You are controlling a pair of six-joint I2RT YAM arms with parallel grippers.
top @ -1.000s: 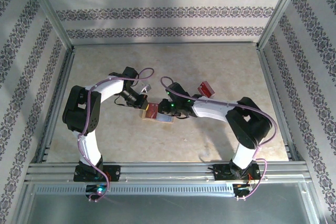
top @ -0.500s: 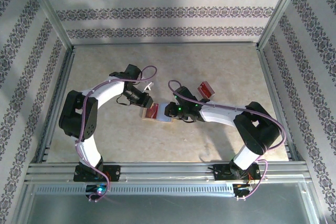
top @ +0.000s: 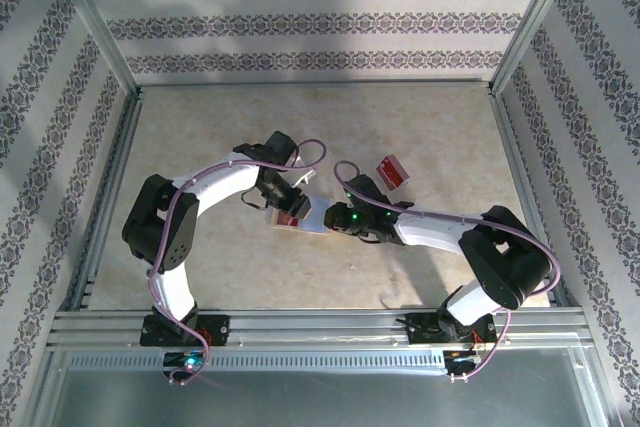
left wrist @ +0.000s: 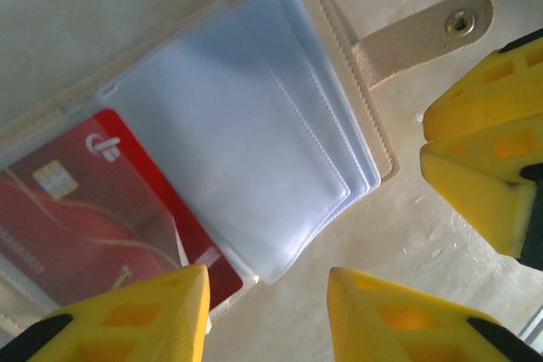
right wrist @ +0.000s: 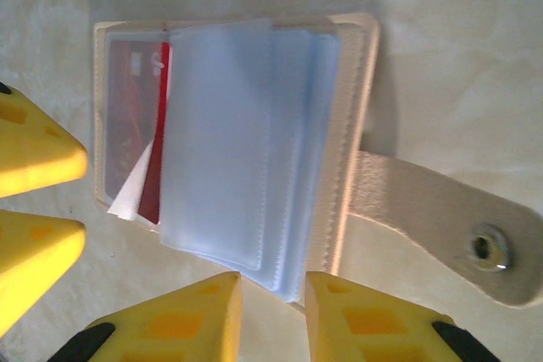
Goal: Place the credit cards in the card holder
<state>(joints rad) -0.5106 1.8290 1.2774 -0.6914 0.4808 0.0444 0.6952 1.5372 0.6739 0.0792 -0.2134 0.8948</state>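
The work surface is a pale, mottled beige table (top: 420,127) bounded by metal rails (top: 300,324). Two items rest directly on it. The card holder (top: 318,219) lies open and flat, with its clear sleeves (right wrist: 221,142) facing up and its closing tab (right wrist: 441,218) extended flat on the surface. One credit card is in the card holder, and the others lie together beyond and to the right of the card holder, without touching it.

The left arm (top: 215,182) and right arm (top: 430,230) are built alike, with glossy white tubular links between bulky black joints, rising from black bases (top: 183,329) at 7 and 5 o'clock in the overhead view. A thin purple cable (top: 318,146) runs along each, and small green lights (top: 352,215) glow on the right wrist. The left end effector (left wrist: 267,311) and right end effector (right wrist: 270,315) carry blunt yellow wedge fingers (left wrist: 127,315) with square pockets and black rear sections.
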